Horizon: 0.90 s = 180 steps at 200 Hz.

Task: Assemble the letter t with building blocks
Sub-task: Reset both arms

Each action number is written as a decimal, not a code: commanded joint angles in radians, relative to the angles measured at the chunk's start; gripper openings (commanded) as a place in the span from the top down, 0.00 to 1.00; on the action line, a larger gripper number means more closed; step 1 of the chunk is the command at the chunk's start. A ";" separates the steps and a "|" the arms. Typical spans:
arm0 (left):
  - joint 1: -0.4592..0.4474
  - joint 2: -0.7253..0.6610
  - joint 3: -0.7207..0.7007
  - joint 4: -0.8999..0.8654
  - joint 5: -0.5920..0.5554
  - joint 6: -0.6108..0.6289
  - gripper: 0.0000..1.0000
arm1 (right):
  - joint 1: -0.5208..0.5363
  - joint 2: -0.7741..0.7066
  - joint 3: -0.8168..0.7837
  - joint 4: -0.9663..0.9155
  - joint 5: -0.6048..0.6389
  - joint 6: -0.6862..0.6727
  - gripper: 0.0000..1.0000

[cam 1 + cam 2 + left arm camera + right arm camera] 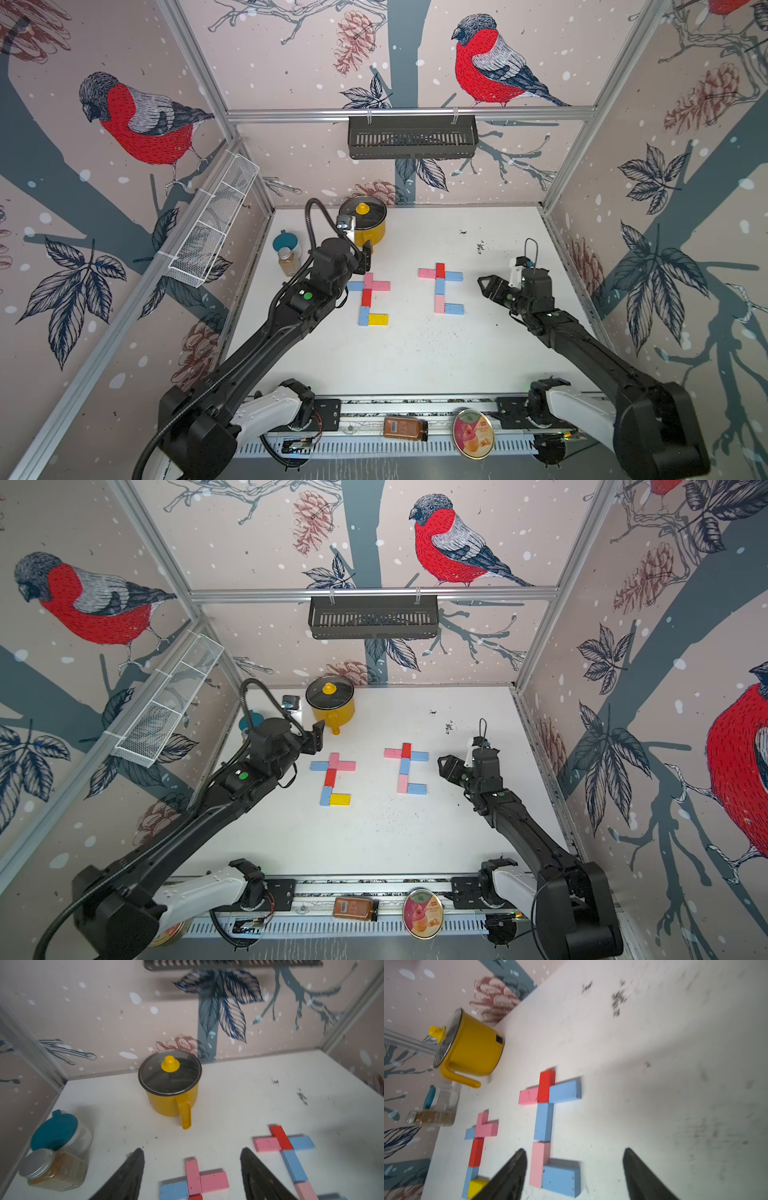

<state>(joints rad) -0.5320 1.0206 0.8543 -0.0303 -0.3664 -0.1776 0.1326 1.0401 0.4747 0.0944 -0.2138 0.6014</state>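
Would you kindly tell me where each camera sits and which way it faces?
Top views: high at the front, looking down at the table; left arm, right arm, left tool, right tool show.
Left wrist: on its arm, facing the yellow pot; its fingers show.
Right wrist: on its arm, facing the building blocks; its fingers show.
Shared: pot and blocks.

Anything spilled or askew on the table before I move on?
Yes: dark crumbs lie scattered on the white table toward its far right corner, like a spill. The building blocks sit neatly in two letters.
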 commanded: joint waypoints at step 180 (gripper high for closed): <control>0.408 0.545 -0.661 1.414 0.011 0.203 0.01 | -0.070 0.469 -0.349 1.341 0.554 -0.514 0.00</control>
<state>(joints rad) -0.1318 1.5032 0.1314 1.2556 -0.4778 -0.0498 0.0895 1.4216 0.0937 1.2263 0.3370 0.0994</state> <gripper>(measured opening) 0.992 0.995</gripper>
